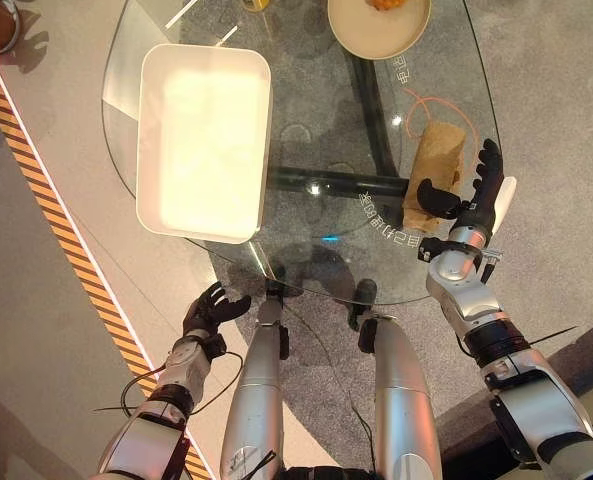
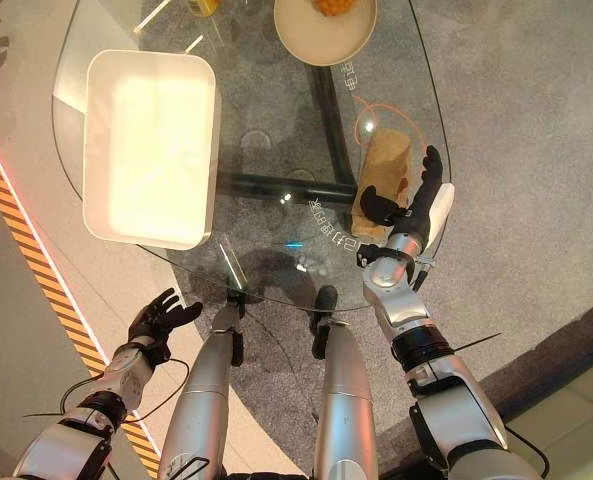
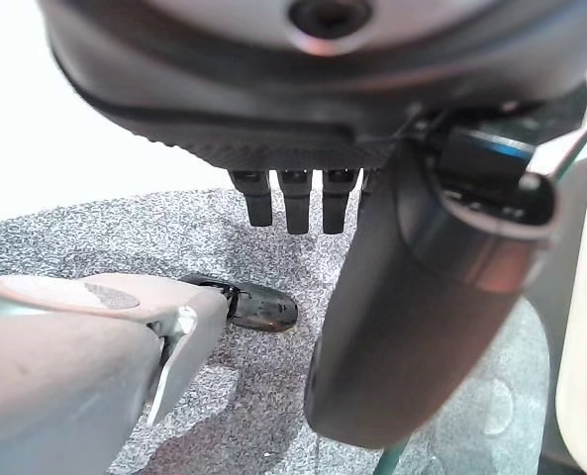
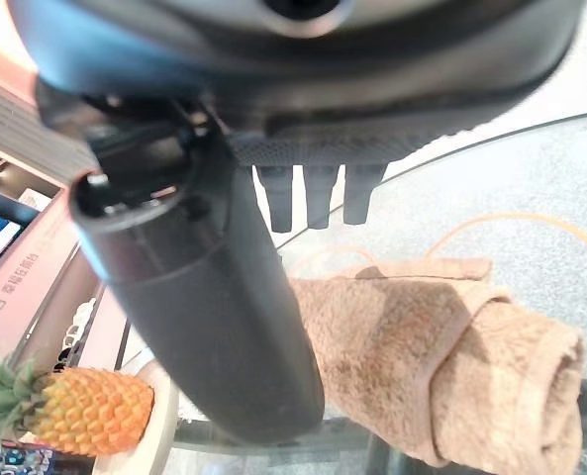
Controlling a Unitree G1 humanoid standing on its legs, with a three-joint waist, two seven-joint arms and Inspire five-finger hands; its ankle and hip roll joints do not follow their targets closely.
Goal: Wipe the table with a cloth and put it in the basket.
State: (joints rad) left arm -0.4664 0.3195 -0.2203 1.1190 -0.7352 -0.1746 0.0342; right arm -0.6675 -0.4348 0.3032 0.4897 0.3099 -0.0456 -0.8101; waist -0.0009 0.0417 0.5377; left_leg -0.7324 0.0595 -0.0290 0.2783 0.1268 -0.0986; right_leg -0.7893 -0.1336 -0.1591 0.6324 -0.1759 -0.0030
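Round glass counter, see-through, grey carpet showing beneath. Tan cloth, folded and partly rolled, is lying near the counter's right edge. Right hand is hovering at that edge, just beside the cloth's near end, fingers straight and relaxed, thumb sticking out over the cloth; nothing gripped. In the right wrist view the cloth is sitting past the straight fingers, apart from them, with the thumb in front of it.

White rectangular basket is occupying the counter's left side, overhanging the left edge; inside is looking bright and washed out. Well apart from the cloth, with bare glass between them.

Beige bowl is sitting at the far edge, holding something orange; the right wrist view is showing a pineapple there. An orange cord loop is lying just beyond the cloth's far end, seen through or on the glass, cannot tell which.

Left hand is hanging low off the counter's near-left edge, over the floor, fingers loosely spread, holding nothing. A yellow-black striped strip is running along the floor on the left.
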